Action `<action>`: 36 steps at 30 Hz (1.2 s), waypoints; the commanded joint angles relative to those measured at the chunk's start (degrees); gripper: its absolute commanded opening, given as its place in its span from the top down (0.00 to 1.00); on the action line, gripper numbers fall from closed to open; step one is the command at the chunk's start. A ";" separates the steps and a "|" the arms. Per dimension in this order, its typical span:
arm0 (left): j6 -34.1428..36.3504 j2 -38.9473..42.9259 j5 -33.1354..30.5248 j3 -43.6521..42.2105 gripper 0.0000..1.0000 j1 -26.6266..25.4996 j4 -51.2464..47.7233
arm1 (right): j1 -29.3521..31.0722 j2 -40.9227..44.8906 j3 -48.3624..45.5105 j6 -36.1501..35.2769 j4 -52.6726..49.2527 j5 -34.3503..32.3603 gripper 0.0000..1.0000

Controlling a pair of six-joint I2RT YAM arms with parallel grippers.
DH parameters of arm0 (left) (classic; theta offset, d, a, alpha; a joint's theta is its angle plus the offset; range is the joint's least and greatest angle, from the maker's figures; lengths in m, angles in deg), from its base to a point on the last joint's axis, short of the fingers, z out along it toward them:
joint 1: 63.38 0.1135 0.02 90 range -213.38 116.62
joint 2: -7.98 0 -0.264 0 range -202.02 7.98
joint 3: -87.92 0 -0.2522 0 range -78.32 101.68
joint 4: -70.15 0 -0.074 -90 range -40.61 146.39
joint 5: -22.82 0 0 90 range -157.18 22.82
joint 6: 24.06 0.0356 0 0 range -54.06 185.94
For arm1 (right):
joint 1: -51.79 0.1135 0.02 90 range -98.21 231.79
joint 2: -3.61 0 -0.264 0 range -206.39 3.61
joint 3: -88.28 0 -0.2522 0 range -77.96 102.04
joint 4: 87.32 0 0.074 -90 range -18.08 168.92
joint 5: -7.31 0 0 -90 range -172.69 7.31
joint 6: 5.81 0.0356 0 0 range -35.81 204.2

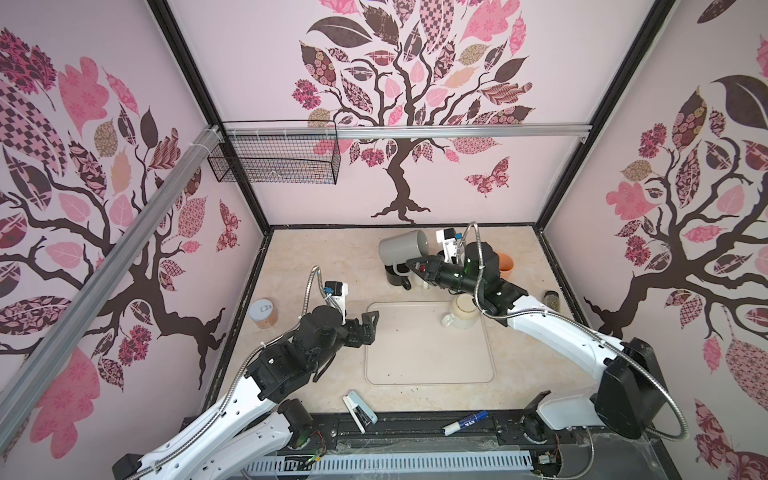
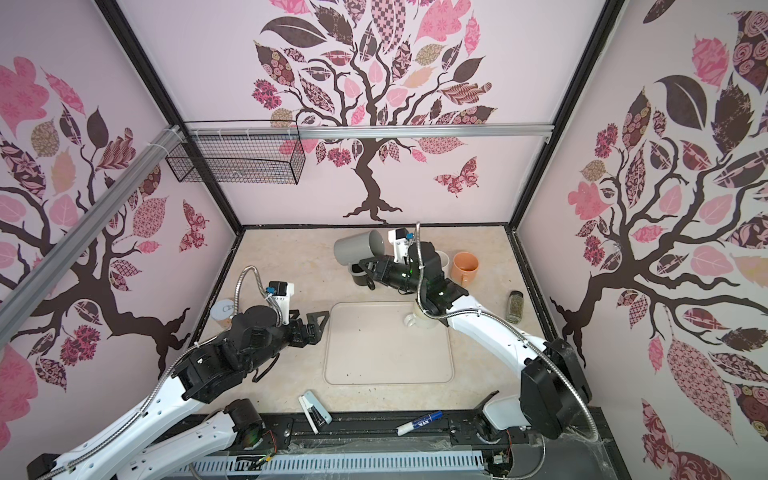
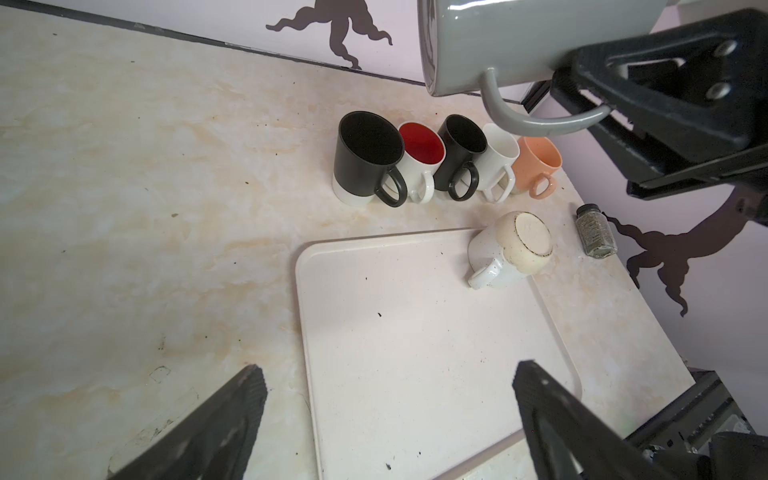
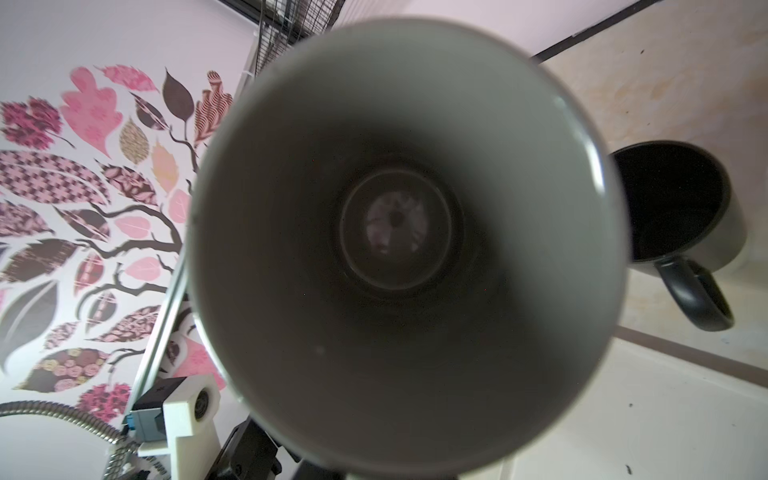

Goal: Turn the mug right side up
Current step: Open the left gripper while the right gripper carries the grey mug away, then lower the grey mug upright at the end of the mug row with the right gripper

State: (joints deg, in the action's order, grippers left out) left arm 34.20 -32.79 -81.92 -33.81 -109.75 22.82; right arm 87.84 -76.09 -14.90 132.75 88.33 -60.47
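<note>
Right gripper [image 1: 410, 262], arm stretched forward, is clamped on the handle of the sideways grey mug [image 1: 401, 246]; left gripper [image 3: 386, 376] is spread wide, empty.

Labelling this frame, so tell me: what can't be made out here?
- Right gripper hold on grey mug: right wrist view, mug's inside fills it.
- Mug row: top views, right arm covers most.
- Jar lid lettering: top views, too small.
- Basket contents: top views, mesh, too small.
</note>
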 commanded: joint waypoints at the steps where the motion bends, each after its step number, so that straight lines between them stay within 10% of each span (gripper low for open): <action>1: -0.92 2.21 0.86 -3.63 0.04 0.14 0.64 | 2.56 0.39 9.98 -14.41 -12.07 -9.28 1.00; 11: -3.30 6.11 2.72 -7.29 0.04 0.14 1.12 | 10.39 -11.75 28.25 -25.13 -26.54 -29.07 1.00; 36: -4.29 11.02 4.14 -10.08 0.04 0.14 1.24 | 15.67 -47.32 66.13 -30.63 -45.68 -41.20 1.00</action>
State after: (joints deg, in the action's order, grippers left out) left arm 29.87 -22.70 -77.68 -42.49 -109.75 23.68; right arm 103.12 -121.08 46.35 103.37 42.06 -98.77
